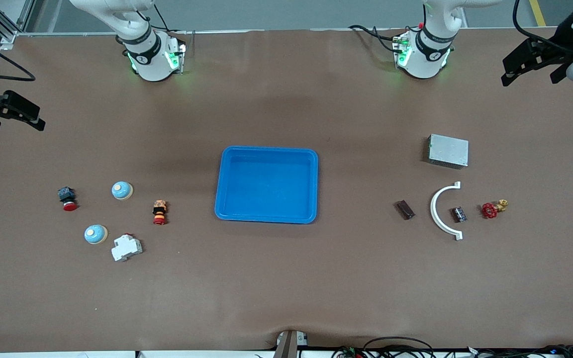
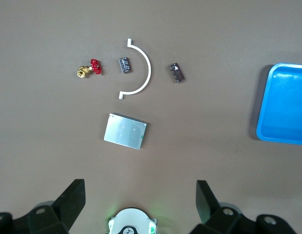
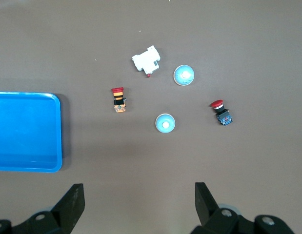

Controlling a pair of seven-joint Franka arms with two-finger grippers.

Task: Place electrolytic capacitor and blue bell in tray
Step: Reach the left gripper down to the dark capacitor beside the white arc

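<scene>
The blue tray sits empty at the middle of the brown surface. Toward the right arm's end lie two blue bells, with a red-capped push button, an orange-and-red switch and a white circuit breaker close around them. Toward the left arm's end, one electrolytic capacitor lies inside a white curved bracket, another dark capacitor just beside the bracket on the tray's side, near a red-handled brass valve and a grey metal box. Nothing lies between either group and the tray. The left pincer and right pincer hang released over the surface's ends, both waiting.
</scene>
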